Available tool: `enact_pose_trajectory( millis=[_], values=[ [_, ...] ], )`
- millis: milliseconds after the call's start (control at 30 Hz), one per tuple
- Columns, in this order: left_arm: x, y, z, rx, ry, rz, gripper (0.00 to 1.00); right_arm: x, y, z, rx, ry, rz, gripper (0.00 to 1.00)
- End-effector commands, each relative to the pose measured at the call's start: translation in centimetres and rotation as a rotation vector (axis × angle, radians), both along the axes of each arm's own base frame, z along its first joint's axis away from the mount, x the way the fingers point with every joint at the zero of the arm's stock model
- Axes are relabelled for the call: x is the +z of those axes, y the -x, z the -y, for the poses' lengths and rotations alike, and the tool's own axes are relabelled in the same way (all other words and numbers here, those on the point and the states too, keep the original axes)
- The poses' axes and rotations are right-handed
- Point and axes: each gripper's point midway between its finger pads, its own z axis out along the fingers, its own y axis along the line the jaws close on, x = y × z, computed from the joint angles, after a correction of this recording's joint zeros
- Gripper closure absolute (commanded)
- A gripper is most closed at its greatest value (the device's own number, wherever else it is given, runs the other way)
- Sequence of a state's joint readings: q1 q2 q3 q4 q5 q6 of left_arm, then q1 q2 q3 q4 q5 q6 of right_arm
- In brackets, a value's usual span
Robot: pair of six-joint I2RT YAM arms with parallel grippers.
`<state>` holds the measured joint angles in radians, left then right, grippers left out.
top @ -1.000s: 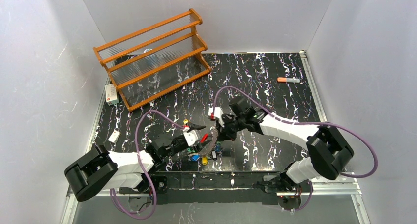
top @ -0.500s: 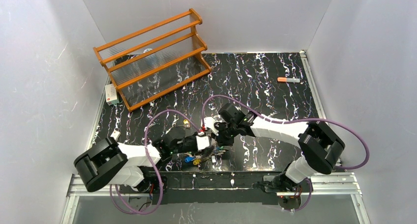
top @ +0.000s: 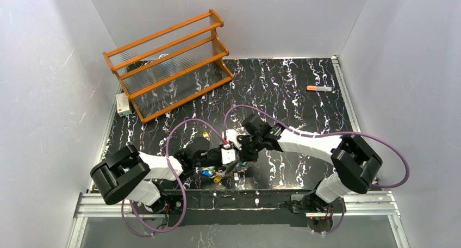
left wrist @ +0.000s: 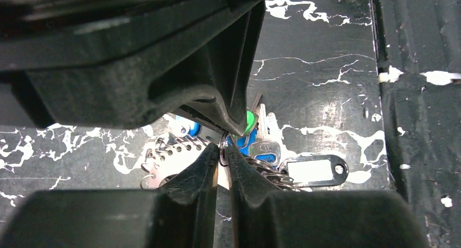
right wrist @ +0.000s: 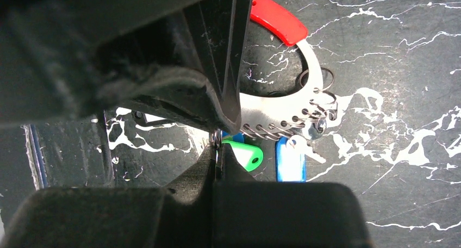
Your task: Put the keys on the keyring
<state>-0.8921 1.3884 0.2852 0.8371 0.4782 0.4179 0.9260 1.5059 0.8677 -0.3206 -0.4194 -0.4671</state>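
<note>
Both jaws seemingly pinch the keyring (right wrist: 274, 18), coloured keys (right wrist: 247, 156) clustered against it.

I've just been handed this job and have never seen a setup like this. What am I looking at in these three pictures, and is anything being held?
Two robot arms are bolted to the near edge of a black marbled table. The overhead view shows both, the left arm and the right arm, meeting over the keyring. The other two pictures come from a camera on each wrist, looking along its fingers. In the left wrist view, the left gripper is closed on a thin wire loop, with a green tag, a silver key and a white label tag beyond. In the right wrist view, the right gripper pinches a wire loop too, near the keyring's red arc. Farther off lie a wooden rack and an orange-capped marker.
</note>
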Motion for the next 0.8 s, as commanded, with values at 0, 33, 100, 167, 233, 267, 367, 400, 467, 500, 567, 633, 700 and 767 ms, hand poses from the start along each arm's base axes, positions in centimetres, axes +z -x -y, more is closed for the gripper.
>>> enact_pose_trajectory(
  millis=[0, 33, 100, 167, 233, 267, 367, 400, 467, 500, 567, 633, 700, 767],
  values=[
    [0.1, 0.2, 0.6, -0.033, 0.002, -0.008, 0.97, 1.5, 0.4, -1.4, 0.03, -0.084, 0.007, 0.99],
    [0.0, 0.3, 0.6, -0.035, 0.002, -0.009, 1.0, 1.5, 0.3, -1.4, 0.03, -0.085, 0.008, 0.99],
    [0.2, 0.3, 0.5, -0.029, 0.006, -0.011, 1.0, 1.6, 0.2, -1.5, 0.025, -0.089, 0.012, 0.99],
    [0.5, 0.2, 0.4, -0.013, 0.017, -0.011, 1.0, 1.6, 0.0, -1.5, 0.012, -0.093, 0.018, 0.99],
    [0.9, 0.1, 0.2, 0.01, 0.036, -0.01, 1.0, 1.8, -0.3, -1.6, -0.004, -0.112, 0.029, 0.97],
    [1.2, 0.0, 0.0, 0.025, 0.05, -0.007, 1.0, 2.0, -0.5, -1.6, -0.015, -0.129, 0.031, 0.91],
    [2.4, -0.4, -0.5, 0.093, 0.119, 0.0, 1.0, 3.1, -0.8, -1.8, -0.043, -0.204, 0.042, 0.68],
    [2.8, -0.5, -0.7, 0.114, 0.141, 0.001, 1.0, 3.6, -0.8, -1.9, -0.05, -0.232, 0.048, 0.62],
    [3.8, -0.6, -0.9, 0.14, 0.19, 0.008, 1.0, 4.6, -0.8, -1.9, -0.063, -0.29, 0.058, 0.51],
    [4.3, -0.7, -1.0, 0.15, 0.215, 0.011, 1.0, 5.1, -0.9, -1.9, -0.071, -0.324, 0.063, 0.47],
    [5.4, -0.8, -1.2, 0.173, 0.278, 0.02, 1.0, 6.3, -1.2, -1.7, -0.091, -0.395, 0.072, 0.43],
    [6.4, -0.7, -1.6, 0.196, 0.34, 0.026, 1.0, 8.0, -1.2, -1.4, -0.091, -0.479, 0.064, 0.42],
    [7.8, -0.8, -2.0, 0.213, 0.411, 0.046, 1.0, 9.5, -1.4, -0.9, -0.089, -0.557, 0.047, 0.43],
    [8.7, -0.6, -2.2, 0.215, 0.46, 0.055, 1.0, 10.7, -1.3, -0.5, -0.075, -0.624, 0.03, 0.48]
  ],
)
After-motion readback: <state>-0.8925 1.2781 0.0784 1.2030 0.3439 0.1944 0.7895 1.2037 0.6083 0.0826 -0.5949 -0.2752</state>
